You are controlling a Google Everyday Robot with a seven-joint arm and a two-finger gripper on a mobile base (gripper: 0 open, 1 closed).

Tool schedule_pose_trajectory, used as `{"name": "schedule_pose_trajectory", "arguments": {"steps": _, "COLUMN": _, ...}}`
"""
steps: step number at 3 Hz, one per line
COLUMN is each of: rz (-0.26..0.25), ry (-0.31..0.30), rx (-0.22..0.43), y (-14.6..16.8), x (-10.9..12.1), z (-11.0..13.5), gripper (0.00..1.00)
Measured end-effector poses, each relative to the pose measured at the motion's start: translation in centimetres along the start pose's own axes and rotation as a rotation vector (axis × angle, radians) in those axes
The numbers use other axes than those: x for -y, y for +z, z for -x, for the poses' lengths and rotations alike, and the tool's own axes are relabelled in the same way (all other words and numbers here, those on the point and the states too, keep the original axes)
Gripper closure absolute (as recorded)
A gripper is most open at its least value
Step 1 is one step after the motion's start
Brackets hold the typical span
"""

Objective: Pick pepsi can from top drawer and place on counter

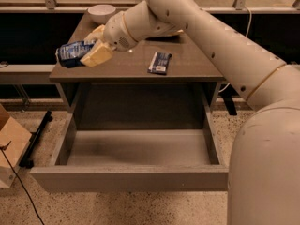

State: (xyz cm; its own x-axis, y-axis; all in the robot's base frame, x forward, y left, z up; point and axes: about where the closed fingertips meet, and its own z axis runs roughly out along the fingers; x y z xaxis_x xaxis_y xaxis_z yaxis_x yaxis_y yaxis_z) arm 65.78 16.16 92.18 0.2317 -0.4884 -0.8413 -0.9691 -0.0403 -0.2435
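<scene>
far left on the floor there's a cardboard box [10, 146] with a thin black cable [18, 186] trailing past it. next over, the pepsi can [71, 53] is up at the left end of the counter [126, 67], tipped on its side and poking out a bit past the counter's left edge. can't tell if it's actually touching the surface. the gripper [90, 47] has its two yellowish fingers [97, 54] closed around the can's right end, so it's got a firm hold. behind that, a white bowl [101, 12] sits at the back of the counter. a flat dark-blue snack packet [160, 62] lies mid-counter. below, the top drawer [131, 178] is pulled wide open, inside bare. the big white arm [225, 46] comes in from the right.
</scene>
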Motion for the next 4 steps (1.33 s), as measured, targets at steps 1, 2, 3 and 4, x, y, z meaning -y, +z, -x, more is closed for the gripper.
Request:
{"name": "schedule_pose_trajectory", "arguments": {"steps": 1, "rz": -0.136, "ry": 0.027, "rx": 0.011, "y": -0.2, "x": 3.2, "z": -0.5, "gripper": 1.00}}
{"name": "schedule_pose_trajectory", "arguments": {"steps": 2, "rz": -0.276, "ry": 0.116, "rx": 0.012, "y": -0.2, "x": 6.1, "z": -3.8, "gripper": 1.00}}
{"name": "schedule_pose_trajectory", "arguments": {"steps": 3, "rz": -0.408, "ry": 0.215, "rx": 0.003, "y": -0.8, "x": 8.8, "z": -8.4, "gripper": 1.00}}
{"name": "schedule_pose_trajectory", "arguments": {"steps": 4, "rz": -0.491, "ry": 0.281, "rx": -0.013, "y": -1.7, "x": 10.8, "z": -11.9, "gripper": 0.82}}
